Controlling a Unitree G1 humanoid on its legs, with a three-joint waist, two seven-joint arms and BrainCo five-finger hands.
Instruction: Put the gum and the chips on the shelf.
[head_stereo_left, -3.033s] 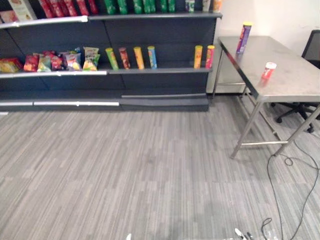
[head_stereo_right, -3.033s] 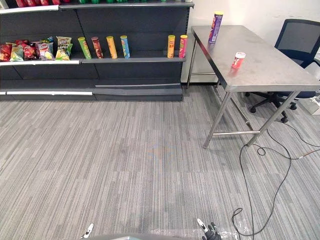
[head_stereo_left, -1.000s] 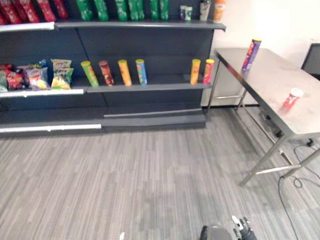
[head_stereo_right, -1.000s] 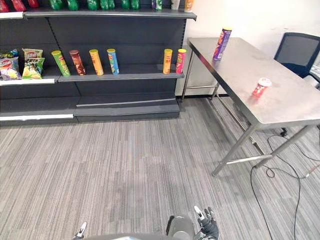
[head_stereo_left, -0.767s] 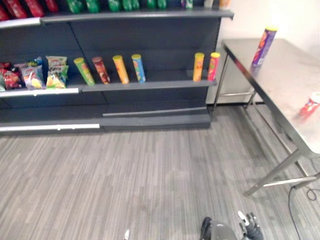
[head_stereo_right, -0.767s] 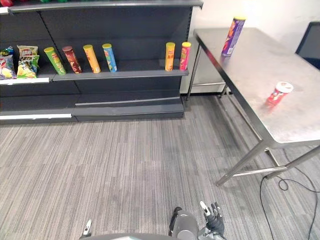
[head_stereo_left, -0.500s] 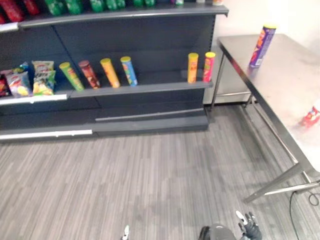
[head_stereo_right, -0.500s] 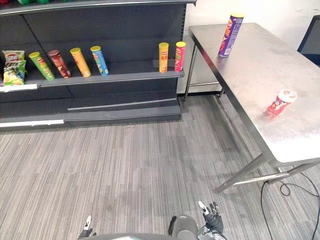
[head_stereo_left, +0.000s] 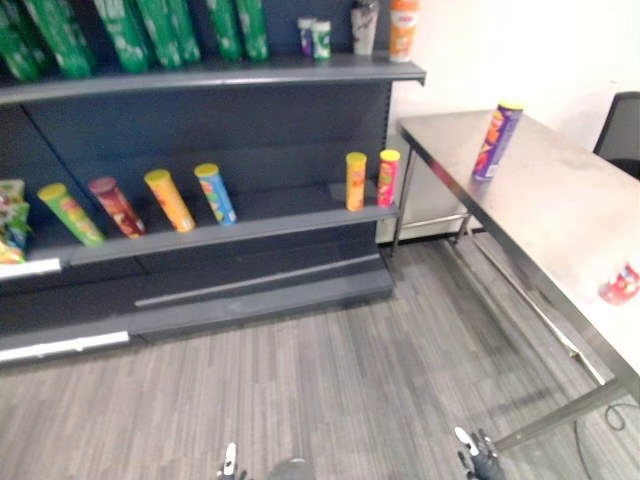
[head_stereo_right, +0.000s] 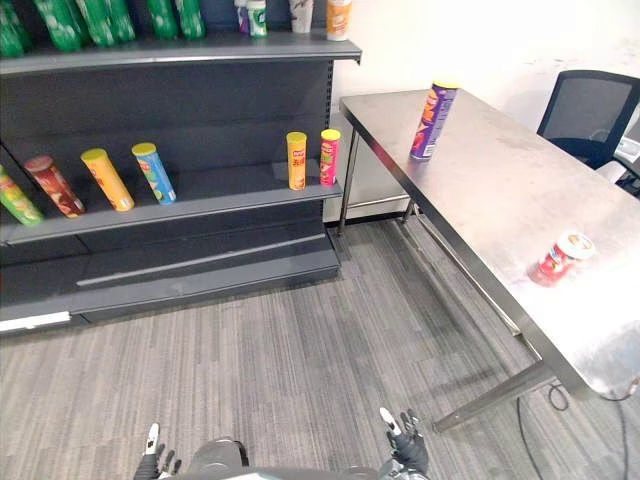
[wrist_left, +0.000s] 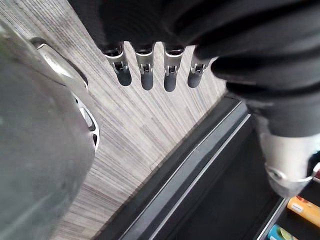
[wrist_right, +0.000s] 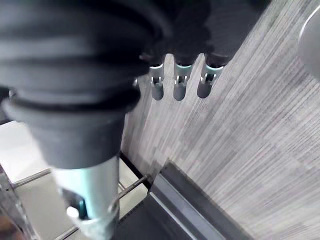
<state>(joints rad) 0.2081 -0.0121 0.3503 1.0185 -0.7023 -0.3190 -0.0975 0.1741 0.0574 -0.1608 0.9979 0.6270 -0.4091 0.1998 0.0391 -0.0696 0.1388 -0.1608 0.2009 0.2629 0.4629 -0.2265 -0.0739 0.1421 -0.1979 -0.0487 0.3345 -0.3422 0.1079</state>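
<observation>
The purple chips can (head_stereo_right: 432, 120) stands upright at the far end of the steel table (head_stereo_right: 500, 190) on the right. The gum (head_stereo_right: 560, 258), a small red tub with a white lid, stands upright on the table's near part. The dark shelf (head_stereo_right: 200, 205) runs along the wall to the left of the table. My left hand (head_stereo_right: 155, 462) and right hand (head_stereo_right: 405, 440) hang low at the bottom edge, far from both items. In the wrist views the left hand's fingers (wrist_left: 145, 75) and the right hand's fingers (wrist_right: 179, 85) are straight over the grey carpet, holding nothing.
Several chips cans (head_stereo_right: 150, 172) lean or stand on the middle shelf board, with a yellow and a pink one (head_stereo_right: 310, 158) at its right end. Green bottles (head_stereo_right: 85, 20) and cups (head_stereo_right: 300, 15) fill the top board. A black office chair (head_stereo_right: 590, 115) stands behind the table.
The whole picture has shifted: the camera has moved closer to the shelf and table. The can and the gum stay where they were on the table. Both hands stay low.
</observation>
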